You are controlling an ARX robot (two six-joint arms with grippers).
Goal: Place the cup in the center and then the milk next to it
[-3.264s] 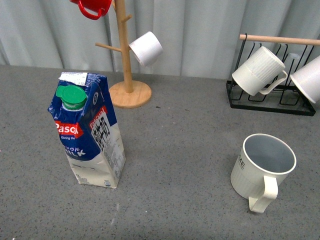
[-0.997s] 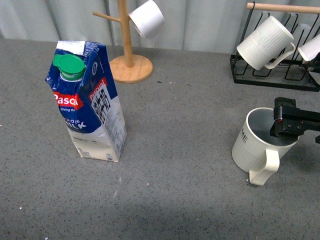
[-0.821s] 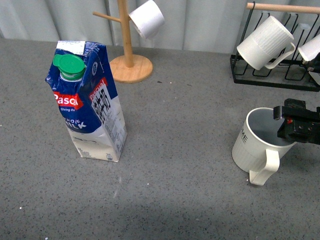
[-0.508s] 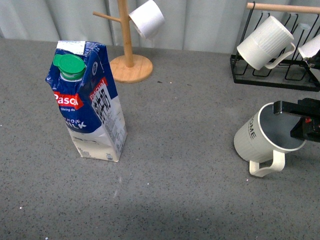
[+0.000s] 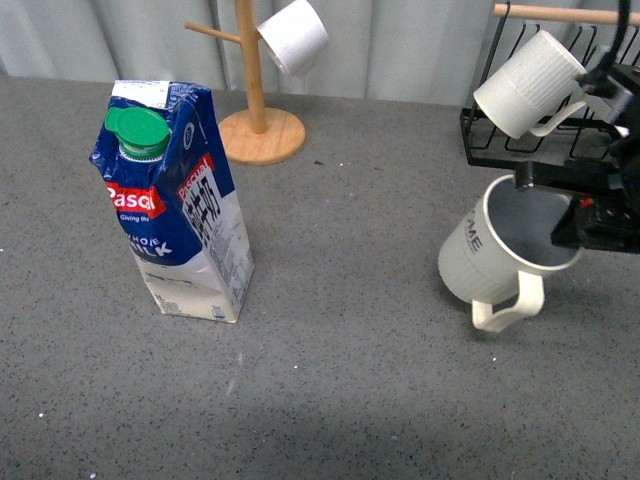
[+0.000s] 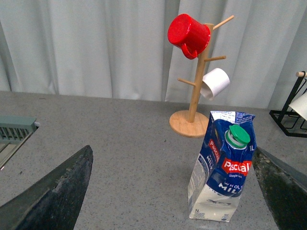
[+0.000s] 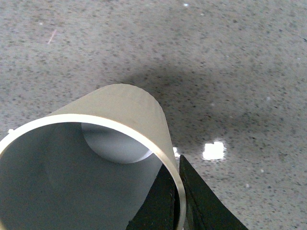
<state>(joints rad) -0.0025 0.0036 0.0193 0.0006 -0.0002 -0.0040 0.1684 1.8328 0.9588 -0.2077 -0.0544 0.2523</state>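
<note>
The cup (image 5: 480,255), a cream-white mug with a grey-blue inside and dark lettering, hangs tilted above the table at the right, handle down. My right gripper (image 5: 590,215) is shut on its far rim; in the right wrist view the two dark fingers (image 7: 192,196) pinch the cup's wall (image 7: 129,110). The milk (image 5: 180,210), a blue-and-white carton with a green cap, stands upright at the left; it also shows in the left wrist view (image 6: 223,167). My left gripper (image 6: 175,191) is open, well back from the carton, with nothing between its fingers.
A wooden mug tree (image 5: 258,110) with a small white cup (image 5: 295,38) stands behind the carton; a red mug (image 6: 188,34) hangs on it too. A black rack (image 5: 540,135) with a ribbed white mug (image 5: 528,85) is at the back right.
The right gripper came in, closed on the cup's rim, tilted it and lifted it off the table, carrying it slightly left. The milk has not moved.
</note>
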